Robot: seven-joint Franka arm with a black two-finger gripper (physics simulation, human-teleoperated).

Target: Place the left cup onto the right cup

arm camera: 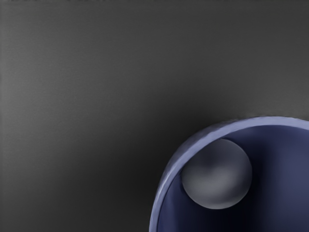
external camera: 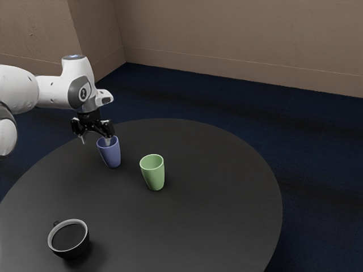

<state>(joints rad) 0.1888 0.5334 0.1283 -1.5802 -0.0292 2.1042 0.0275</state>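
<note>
Tan walls and dark blue carpet surround a round black bench (external camera: 215, 192). Over its far side the black two-finger pincer (external camera: 95, 137) hangs with its fingers spread wide, one tip dipping into the mouth of the upright blue plastic cup (external camera: 109, 153), the other outside its rim. From the wrist, that cup's rim and grey base (arm camera: 216, 174) sit just under the hand. Near it, toward the exterior view's right, stands the upright pale green plastic cup (external camera: 152, 173), apart from it. A black mug (external camera: 68, 238) sits well apart at the near edge
</note>
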